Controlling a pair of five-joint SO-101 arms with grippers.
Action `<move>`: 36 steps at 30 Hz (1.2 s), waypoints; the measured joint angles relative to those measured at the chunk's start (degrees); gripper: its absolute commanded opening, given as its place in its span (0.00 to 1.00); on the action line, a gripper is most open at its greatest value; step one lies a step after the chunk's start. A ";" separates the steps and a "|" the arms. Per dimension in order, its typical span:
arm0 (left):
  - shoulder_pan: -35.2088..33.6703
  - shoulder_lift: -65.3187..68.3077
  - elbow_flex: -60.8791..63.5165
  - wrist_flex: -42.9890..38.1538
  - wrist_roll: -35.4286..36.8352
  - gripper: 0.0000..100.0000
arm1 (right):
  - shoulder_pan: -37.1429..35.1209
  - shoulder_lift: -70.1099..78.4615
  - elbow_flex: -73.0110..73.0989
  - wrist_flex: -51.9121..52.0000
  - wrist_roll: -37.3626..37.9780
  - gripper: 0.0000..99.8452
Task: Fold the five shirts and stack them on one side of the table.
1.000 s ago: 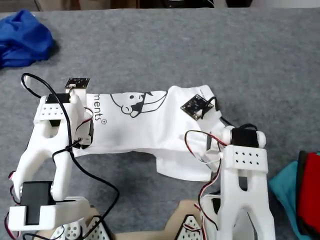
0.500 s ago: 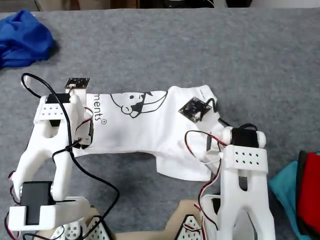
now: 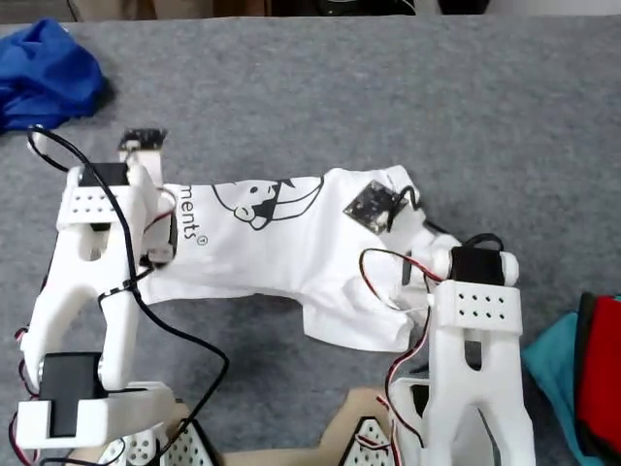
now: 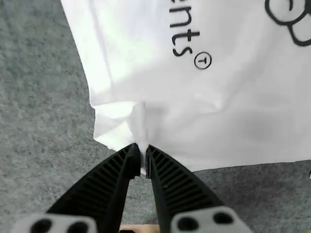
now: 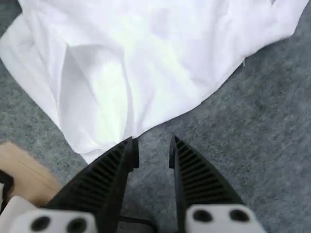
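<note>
A white shirt [image 3: 281, 243] with black print lies crumpled across the middle of the grey table [image 3: 408, 97]. At the shirt's left edge, my left gripper [image 4: 141, 151] is shut on a small pinch of its hem [image 4: 138, 121]. My right gripper [image 5: 153, 145] hangs over bare table just off the shirt's near right edge [image 5: 121, 97], open by a narrow gap with nothing between the fingers. In the high view the left arm [image 3: 97, 252] stands at the shirt's left end and the right arm [image 3: 475, 311] at its right end.
A crumpled blue shirt [image 3: 44, 83] lies at the far left corner. Teal cloth [image 3: 553, 374] and red cloth [image 3: 604, 369] sit at the near right edge. A wooden board [image 3: 354, 413] lies between the arm bases at the front.
The left arm has moved toward the far side of the table, drawing the shirt's left edge with it. The right arm has barely shifted.
</note>
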 measured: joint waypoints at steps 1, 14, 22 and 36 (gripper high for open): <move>0.00 0.00 -0.88 0.09 0.26 0.02 | -1.58 0.00 0.00 -0.97 -0.53 0.13; 0.00 0.00 -2.37 5.80 -2.81 0.29 | -14.42 11.60 -3.96 -8.09 -6.42 0.21; 0.00 0.00 -2.11 6.51 -2.99 0.34 | -20.92 15.65 -6.42 -8.26 -8.79 0.21; 0.00 0.00 6.86 -19.34 5.71 0.18 | -25.41 26.11 -2.55 -18.29 -11.78 0.00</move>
